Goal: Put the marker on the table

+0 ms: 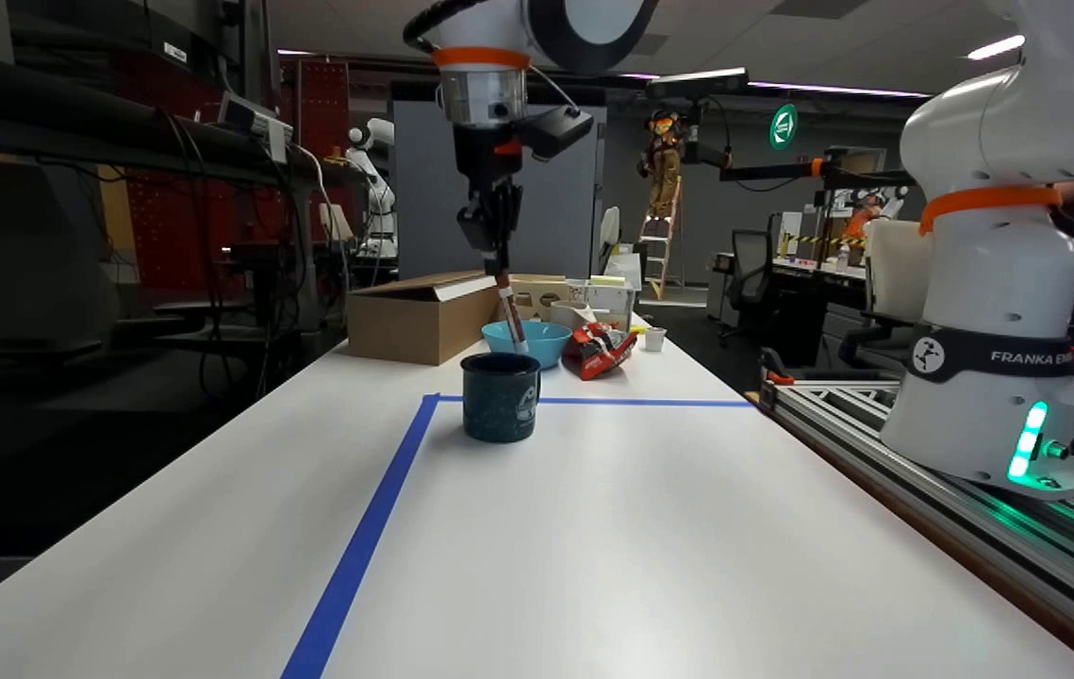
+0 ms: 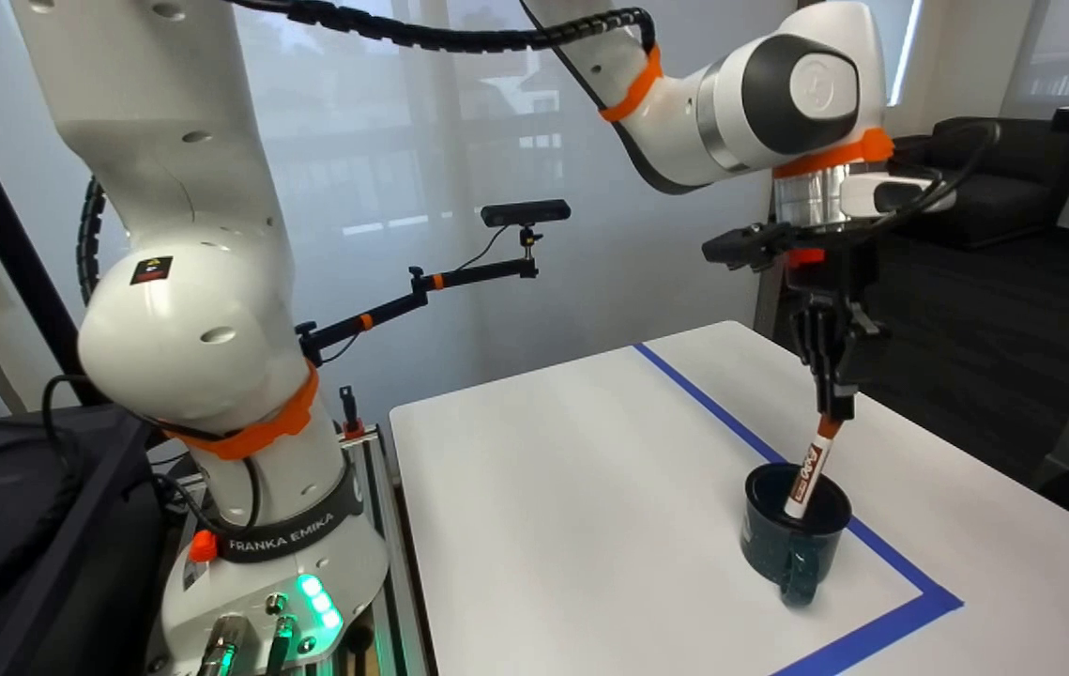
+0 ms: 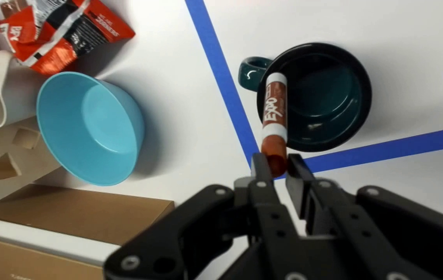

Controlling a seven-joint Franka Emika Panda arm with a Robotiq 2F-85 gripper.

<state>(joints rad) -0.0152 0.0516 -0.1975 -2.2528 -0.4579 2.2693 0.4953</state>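
The marker (image 3: 275, 105) has a brown cap, a white-and-brown body and a white lower end. My gripper (image 3: 277, 161) is shut on its capped end and holds it tilted, lower end down. The dark teal cup (image 2: 783, 545) stands upright on the white table (image 2: 572, 488), inside the blue tape corner. In both exterior views, the marker (image 1: 511, 316) (image 2: 808, 479) hangs from the gripper (image 1: 497, 269) (image 2: 837, 404) over the cup (image 1: 499, 405). Its lower end is at about rim height, near the handle side in the wrist view. Whether it touches the cup, I cannot tell.
A light blue bowl (image 3: 89, 128), a red snack bag (image 3: 62, 35) and a brown cardboard box (image 3: 73, 217) lie beyond the tape line. A white cup (image 3: 7, 89) and a block with cut-out shapes (image 3: 15, 155) stand beside the bowl.
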